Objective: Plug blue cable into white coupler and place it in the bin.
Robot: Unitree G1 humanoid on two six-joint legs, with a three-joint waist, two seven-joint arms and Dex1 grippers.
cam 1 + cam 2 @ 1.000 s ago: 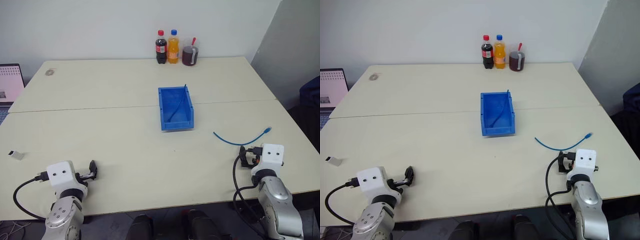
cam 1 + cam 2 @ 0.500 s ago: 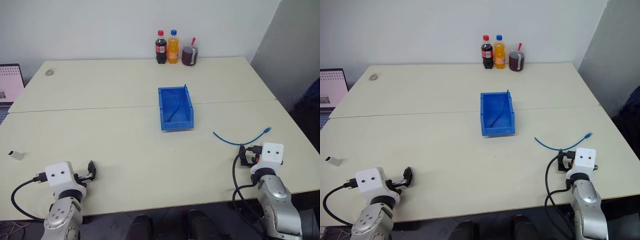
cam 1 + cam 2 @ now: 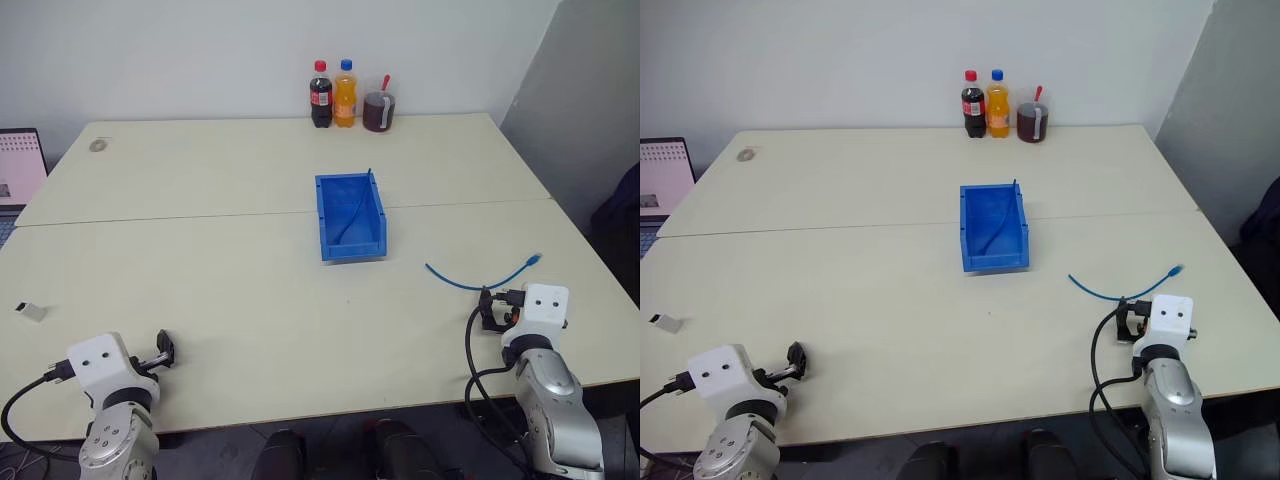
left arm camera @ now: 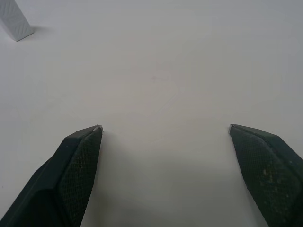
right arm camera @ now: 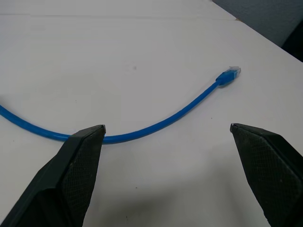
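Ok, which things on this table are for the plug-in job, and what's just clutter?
For the job:
- blue cable
- white coupler
- bin, another blue cable inside it

Just lying about:
- cola bottle
- orange bottle
- cup of dark drink
- laptop

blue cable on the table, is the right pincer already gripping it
No, the right pincer stands open with the blue cable lying loose on the table ahead of its fingers.

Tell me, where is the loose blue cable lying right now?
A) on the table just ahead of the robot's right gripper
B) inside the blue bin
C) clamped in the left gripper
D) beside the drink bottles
A: the blue cable curves across the table just beyond the open right gripper.
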